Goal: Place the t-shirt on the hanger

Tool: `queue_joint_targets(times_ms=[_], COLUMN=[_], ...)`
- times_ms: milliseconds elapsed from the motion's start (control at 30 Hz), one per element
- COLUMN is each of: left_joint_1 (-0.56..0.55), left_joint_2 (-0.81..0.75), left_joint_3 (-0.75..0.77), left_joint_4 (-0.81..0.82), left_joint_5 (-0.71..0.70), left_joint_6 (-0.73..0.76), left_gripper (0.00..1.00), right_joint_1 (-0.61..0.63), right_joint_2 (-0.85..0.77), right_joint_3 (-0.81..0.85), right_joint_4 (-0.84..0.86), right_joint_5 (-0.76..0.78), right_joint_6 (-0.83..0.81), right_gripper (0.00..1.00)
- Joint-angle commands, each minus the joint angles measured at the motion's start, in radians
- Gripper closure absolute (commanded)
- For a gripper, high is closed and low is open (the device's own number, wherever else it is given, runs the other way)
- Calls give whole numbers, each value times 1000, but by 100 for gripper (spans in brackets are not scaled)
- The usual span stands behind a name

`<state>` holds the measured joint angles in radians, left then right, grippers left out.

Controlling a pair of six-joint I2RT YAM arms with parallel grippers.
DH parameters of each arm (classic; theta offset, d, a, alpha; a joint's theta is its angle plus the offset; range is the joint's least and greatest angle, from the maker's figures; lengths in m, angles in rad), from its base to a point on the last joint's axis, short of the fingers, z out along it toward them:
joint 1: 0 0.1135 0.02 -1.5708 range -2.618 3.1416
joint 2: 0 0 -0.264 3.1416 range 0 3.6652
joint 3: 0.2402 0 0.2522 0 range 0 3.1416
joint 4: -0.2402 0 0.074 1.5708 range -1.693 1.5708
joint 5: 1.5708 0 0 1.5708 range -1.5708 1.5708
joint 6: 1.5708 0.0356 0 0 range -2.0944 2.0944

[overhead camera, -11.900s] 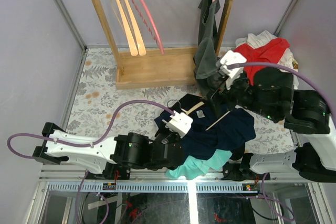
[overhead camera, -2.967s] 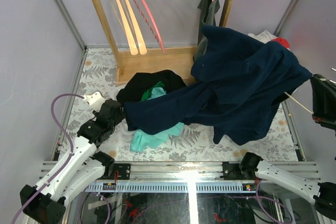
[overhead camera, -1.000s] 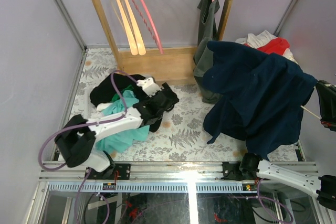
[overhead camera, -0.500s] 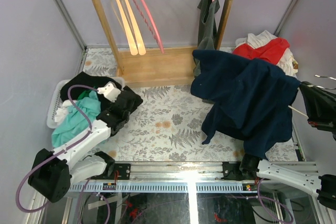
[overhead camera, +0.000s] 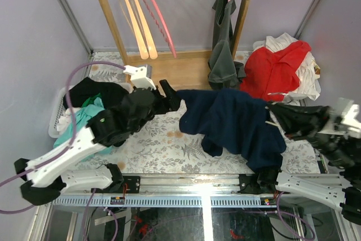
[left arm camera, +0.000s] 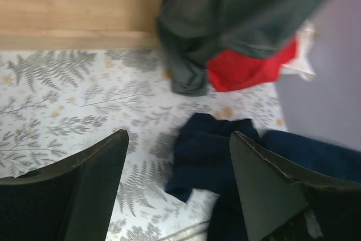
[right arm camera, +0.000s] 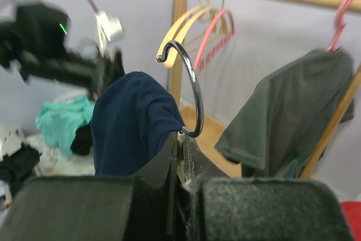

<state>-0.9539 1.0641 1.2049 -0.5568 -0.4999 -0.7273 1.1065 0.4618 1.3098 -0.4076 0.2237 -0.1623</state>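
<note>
Worktop [overhead camera: 169,145]: fern-patterned surface under both arms.

T-shirt [overhead camera: 231,119]: dark navy. Slung across the top view from centre toward 4 o'clock. Raised at the 3 o'clock end, with lower folds hanging toward 5 o'clock.

T-shirt handling: judged soft, limp, light and not fragile. Expected to sag and bunch wherever unsupported. Cotton judged not slippery, so a plain pinch should hold.

T-shirt hold: best taken at a doubled edge, such as the hem or sleeve cuff at the free 9 o'clock end. Single layer at mid-panel to be avoided.

Left tool [left arm camera: 177,139]: fingers spread wide, nothing between them. Positioned just beside the 9 o'clock edge of the t-shirt in the top view. A navy fold lies beyond the gap in the wrist view. Contact with the cloth cannot be told.

Right tool [right arm camera: 181,152]: fingers together, clamped on the neck of the hanger [right arm camera: 179,137] just below the metal hook. Navy cloth draped over the 9 o'clock side of the hook.

Hanger: only the cream neck, upright hook and part of one arm are visible, with the rest hidden under fabric. Passage through the neck opening cannot be told.
</note>
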Motion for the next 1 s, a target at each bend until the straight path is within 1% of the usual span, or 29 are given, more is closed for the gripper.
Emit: queue_joint_targets(times_ms=[0,100,167,267,367,467,533,667,867,933,967], left_joint_1=[-141,-245,-289,-299,-300,-301,-300,-306,-344,-352,-355], left_joint_2=[-59,-85,-90,-86,-101,-108,-72,2,70,78,74], left_joint_3=[153,213,238,274,304,322,351,402,467,487,491], left_joint_4=[-235,-289,-327,-383,-366,-295,-264,-229,-218,-228,-223], left_joint_5=[-132,-150,-196,-242,-218,-154,-71,100,298,344,346], left_joint_6=[25,6,4,12,61,162,246,352,465,490,494], left_gripper=[31,36,37,36,36,35,35,34,30,29,29], right_joint_1=[19,48,73,114,165,228,275,343,374,376,377], right_joint_2=[-57,-119,-163,-250,-334,-398,-429,-448,-411,-391,-384], right_joint_3=[-85,-173,-239,-355,-465,-528,-557,-590,-606,-604,-603], right_joint_4=[77,147,197,281,355,398,423,449,492,497,497], right_joint_5=[-44,-56,-57,-35,-5,37,58,96,105,103,103], right_joint_6=[70,108,132,171,200,213,217,218,233,238,240], right_gripper=[100,100,100,100,100,100,100,100,100,100,100])
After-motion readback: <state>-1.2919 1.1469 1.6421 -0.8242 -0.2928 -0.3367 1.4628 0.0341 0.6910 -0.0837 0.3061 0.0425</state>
